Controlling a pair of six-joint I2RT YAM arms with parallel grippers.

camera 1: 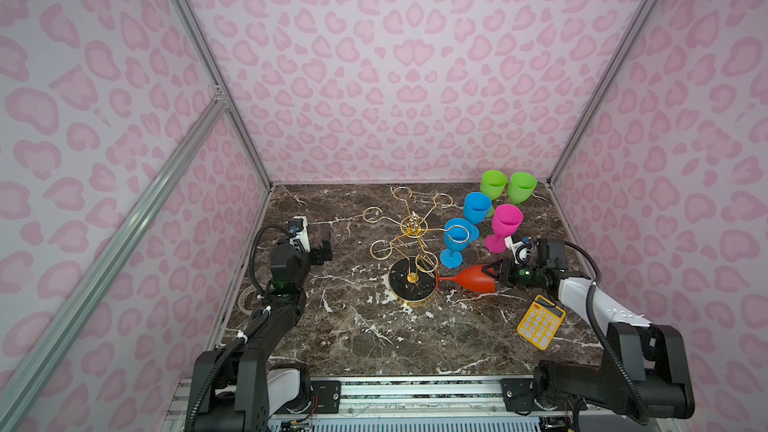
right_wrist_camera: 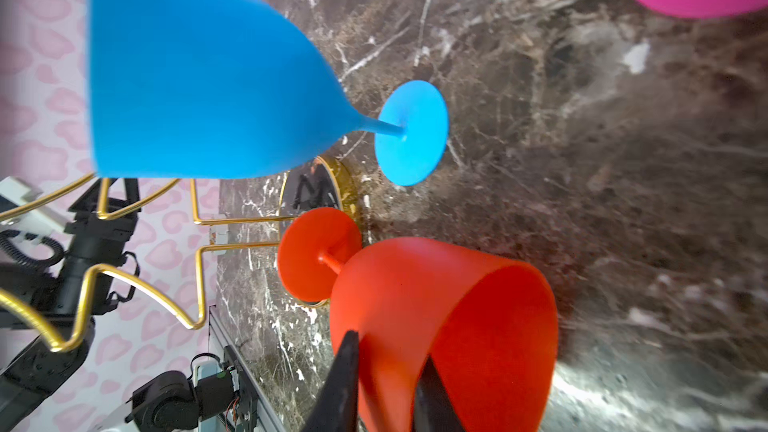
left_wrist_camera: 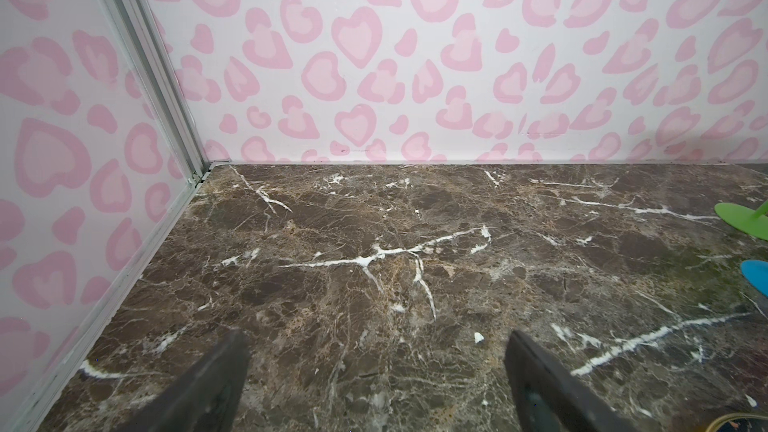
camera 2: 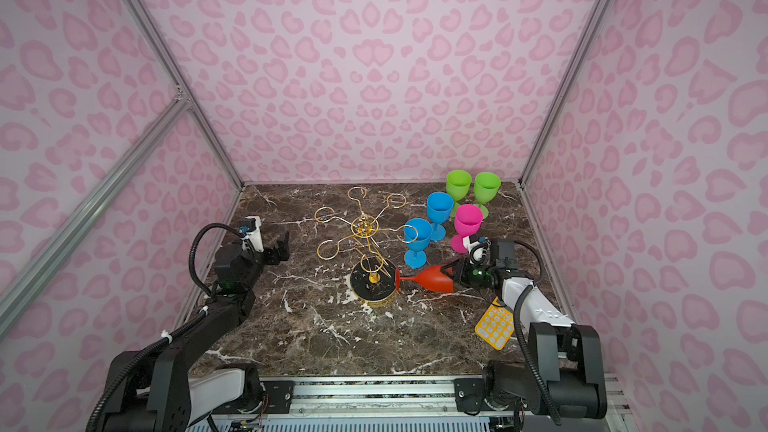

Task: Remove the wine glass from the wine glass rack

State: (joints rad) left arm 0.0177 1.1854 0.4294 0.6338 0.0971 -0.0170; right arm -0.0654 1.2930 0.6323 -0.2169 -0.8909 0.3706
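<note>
Brown marble table [camera 1: 353, 338]: a hard landing for anything dropped. Gold-wire wine glass rack [camera 1: 413, 226]: loops empty, likely to tip if nudged. Red wine glass [camera 1: 473, 278]: off the loops, held sideways, foot just beside the rack's base; may slip or swing. Right gripper [right_wrist_camera: 388, 351]: pinching its bowl wall. Left gripper [left_wrist_camera: 376, 336]: spread wide, empty.

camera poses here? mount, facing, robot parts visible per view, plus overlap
Top views: high over the robot's base, looking down toward the back wall; left hand, right hand show.
Left wrist: low on left arm, facing the back-left corner across the table; its open fingers show.
Right wrist: on right arm, rolled sideways, looking along the red wine glass to the wine glass rack; its fingers pinch the bowl.
Shared: right wrist and both top views show glass and rack.
</note>
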